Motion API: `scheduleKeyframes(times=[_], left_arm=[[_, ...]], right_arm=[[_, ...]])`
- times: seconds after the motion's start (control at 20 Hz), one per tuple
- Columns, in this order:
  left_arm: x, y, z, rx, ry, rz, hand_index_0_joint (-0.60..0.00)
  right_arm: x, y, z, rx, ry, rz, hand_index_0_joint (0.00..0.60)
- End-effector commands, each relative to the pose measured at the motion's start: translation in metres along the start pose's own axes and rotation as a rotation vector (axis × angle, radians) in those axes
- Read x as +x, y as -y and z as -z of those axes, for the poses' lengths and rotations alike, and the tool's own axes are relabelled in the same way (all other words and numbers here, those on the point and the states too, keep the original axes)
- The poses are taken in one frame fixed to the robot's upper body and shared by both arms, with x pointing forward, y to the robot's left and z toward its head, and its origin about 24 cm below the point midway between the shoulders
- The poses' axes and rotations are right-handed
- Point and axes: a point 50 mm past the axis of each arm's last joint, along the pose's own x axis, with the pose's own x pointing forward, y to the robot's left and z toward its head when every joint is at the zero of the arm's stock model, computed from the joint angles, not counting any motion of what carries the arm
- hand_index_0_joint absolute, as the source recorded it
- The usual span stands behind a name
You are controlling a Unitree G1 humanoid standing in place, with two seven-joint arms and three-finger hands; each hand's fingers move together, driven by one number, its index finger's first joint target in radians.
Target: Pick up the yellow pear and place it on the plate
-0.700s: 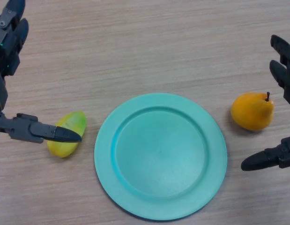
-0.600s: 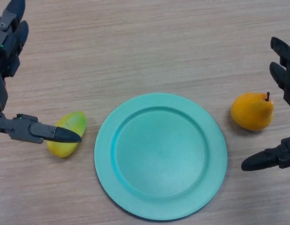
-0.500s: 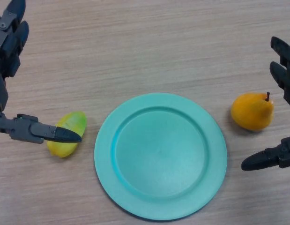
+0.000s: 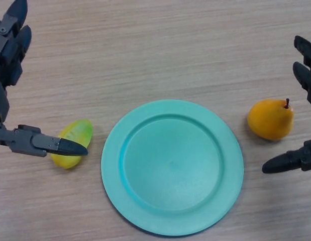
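A yellow-green fruit lay on its side on the tabletop near the left edge. It was oval, yellow along its lower part and shading to green on the upper end that pointed toward the far right. It rested directly on the wood. The tabletop was pale wood with fine grain lines running from the left edge to the right edge, and its far half was bare wood.
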Motion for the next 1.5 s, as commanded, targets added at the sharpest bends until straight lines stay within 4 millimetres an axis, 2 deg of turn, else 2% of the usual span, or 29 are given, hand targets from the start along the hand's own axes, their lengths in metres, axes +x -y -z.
scheduleKeyframes(times=[0.05,0.25,0.5,0.75,1.05,1.3,1.35,1.4,1.45,1.5], left_arm=[[-0.002,-0.016,-0.028,0.016,0.132,-0.043,0.0],[-0.007,-0.021,-0.028,-0.002,0.136,-0.048,0.0],[-0.013,-0.026,-0.03,-0.014,0.128,-0.066,0.0],[-0.016,-0.026,-0.032,-0.059,0.132,-0.07,0.0],[-0.012,-0.025,-0.032,-0.061,0.133,-0.085,0.0],[-0.01,-0.022,-0.031,-0.034,0.13,-0.089,0.0],[-0.01,-0.021,-0.03,-0.032,0.131,-0.091,0.0],[-0.01,-0.022,-0.03,-0.033,0.131,-0.093,0.0],[-0.01,-0.022,-0.029,-0.033,0.132,-0.098,0.0],[-0.01,-0.023,-0.029,-0.033,0.132,-0.101,0.0]], right_arm=[[0.002,0.026,-0.029,-0.046,0.23,0.09,0.0],[0.02,0.04,-0.011,-0.063,0.218,0.135,0.0],[0.035,0.046,0.008,-0.035,0.228,0.15,0.0],[0.05,0.056,0.035,-0.122,0.202,0.192,0.0],[0.064,0.056,0.062,-0.188,0.154,0.199,0.0],[0.074,0.049,0.078,-0.172,0.103,0.175,0.0],[0.075,0.047,0.08,-0.172,0.095,0.168,0.098],[0.076,0.045,0.082,-0.166,0.09,0.167,0.101],[0.078,0.043,0.083,-0.161,0.083,0.164,0.147],[0.078,0.042,0.084,-0.156,0.079,0.166,0.247]])
